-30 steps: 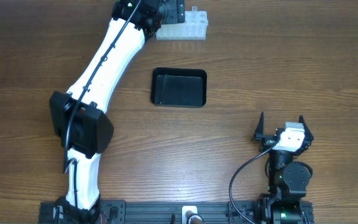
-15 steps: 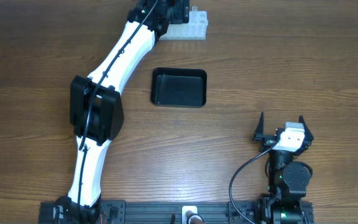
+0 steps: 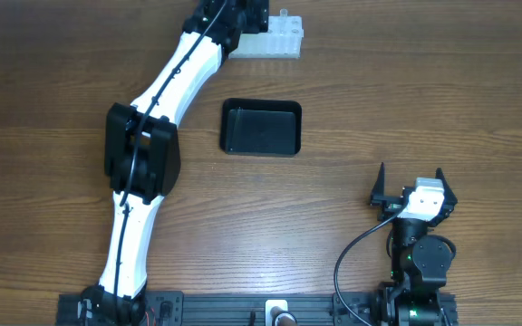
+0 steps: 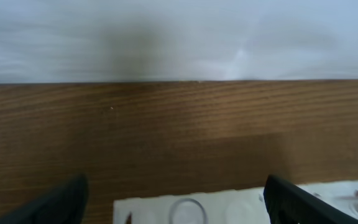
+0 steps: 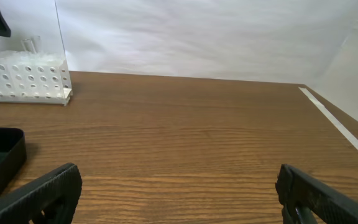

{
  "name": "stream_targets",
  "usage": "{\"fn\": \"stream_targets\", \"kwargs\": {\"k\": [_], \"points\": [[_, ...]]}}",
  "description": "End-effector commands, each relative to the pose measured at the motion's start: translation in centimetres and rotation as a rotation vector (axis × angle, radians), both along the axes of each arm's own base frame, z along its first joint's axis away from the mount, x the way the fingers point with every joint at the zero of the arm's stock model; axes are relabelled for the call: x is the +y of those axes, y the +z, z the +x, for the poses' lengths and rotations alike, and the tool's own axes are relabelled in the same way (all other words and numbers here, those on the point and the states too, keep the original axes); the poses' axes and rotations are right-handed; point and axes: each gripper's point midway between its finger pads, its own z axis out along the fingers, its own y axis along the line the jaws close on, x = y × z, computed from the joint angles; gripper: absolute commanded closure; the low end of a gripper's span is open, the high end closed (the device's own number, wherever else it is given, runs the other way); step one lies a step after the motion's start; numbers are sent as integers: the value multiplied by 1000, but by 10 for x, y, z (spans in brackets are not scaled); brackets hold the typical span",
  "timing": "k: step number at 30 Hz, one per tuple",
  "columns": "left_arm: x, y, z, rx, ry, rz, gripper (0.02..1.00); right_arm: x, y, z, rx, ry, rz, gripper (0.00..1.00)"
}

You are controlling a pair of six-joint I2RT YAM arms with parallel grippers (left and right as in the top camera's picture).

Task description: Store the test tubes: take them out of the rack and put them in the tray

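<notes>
The left gripper [image 4: 178, 200] hangs over the white perforated plastic rack [image 3: 275, 43], jaws wide, seemingly to straddle a clear test tube [image 3: 284, 14] there. The shallow black tray [image 3: 261, 128] lies near; the right gripper [image 5: 178, 190], also wide, rests well apart.

Brown wood-grain table [image 3: 442, 109], plain white wall [image 5: 197, 37] behind its far edge, white strip [image 5: 337, 124] near one side

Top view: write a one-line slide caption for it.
Left gripper at the white rack, black tray mid-table, right gripper open near its base.
</notes>
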Motion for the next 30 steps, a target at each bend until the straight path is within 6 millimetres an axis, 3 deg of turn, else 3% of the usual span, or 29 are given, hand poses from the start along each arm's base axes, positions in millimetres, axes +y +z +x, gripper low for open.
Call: {"fn": "stream_targets", "kwargs": {"k": [1, 11, 30], "points": [[5, -9, 5, -3, 7, 18, 200, 2, -2, 0, 2, 11, 3, 9], [-4, -25, 4, 21, -22, 7, 318, 2, -2, 0, 2, 11, 3, 7], [-9, -24, 3, 18, -29, 6, 796, 2, -2, 0, 2, 11, 3, 9]]}}
